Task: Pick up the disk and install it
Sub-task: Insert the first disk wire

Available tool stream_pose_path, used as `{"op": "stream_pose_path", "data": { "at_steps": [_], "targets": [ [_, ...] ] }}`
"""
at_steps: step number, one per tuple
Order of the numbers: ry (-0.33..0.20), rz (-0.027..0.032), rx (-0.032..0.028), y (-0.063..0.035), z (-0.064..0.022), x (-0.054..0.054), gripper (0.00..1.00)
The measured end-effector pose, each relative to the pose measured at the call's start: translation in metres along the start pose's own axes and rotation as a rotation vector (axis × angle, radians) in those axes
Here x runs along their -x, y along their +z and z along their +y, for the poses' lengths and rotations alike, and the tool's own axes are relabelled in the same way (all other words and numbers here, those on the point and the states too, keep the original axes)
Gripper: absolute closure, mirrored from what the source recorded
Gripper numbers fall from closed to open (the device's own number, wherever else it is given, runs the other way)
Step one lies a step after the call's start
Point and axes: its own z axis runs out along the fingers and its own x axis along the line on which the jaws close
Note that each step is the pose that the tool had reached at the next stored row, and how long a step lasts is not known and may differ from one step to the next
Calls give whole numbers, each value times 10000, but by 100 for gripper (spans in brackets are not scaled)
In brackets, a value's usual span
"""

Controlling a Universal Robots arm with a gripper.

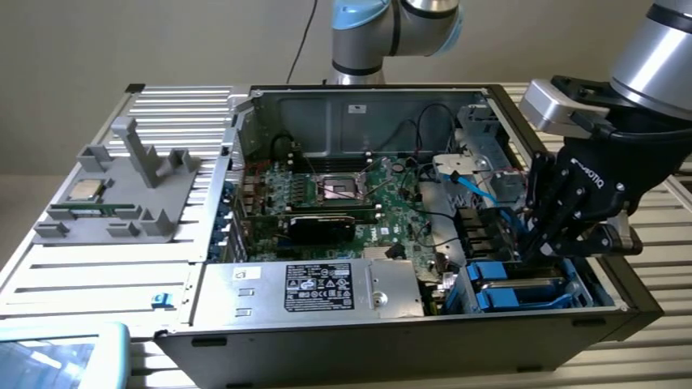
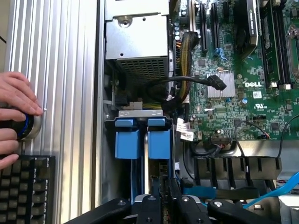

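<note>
Slatted metal tabletop [image 1: 97, 275] carries an open computer case [image 1: 378, 340], and the gripper [image 1: 537, 247] reaches down into its drive bay. Just below and ahead of the gripper, the disk [image 2: 127, 142] sits in the bay in its blue carrier. I cannot tell whether the gripper clamps it or stands free

Robotics lab bench, not a home or office. Exterior view: opened desktop PC case [image 1: 378, 350] at centre on a slatted aluminium table [image 1: 87, 279], robot arm [image 1: 659, 49] at 2 o'clock, grey parts fixture [image 1: 119, 203] at 9 o'clock. Wrist view: person's hand [image 2: 14, 93] on a knob [image 2: 29, 127], black keyboard [image 2: 23, 191] beside it.
</note>
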Motion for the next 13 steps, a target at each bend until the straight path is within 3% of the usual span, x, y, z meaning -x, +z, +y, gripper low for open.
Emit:
{"op": "stream_pose_path", "data": {
  "at_steps": [3,8,13],
  "targets": [
    [-7,20,-2,3,3,33,83],
    [30,265,-11,2,4,53,83],
    [26,246,-4,10,0,55,83]
  ]
}}
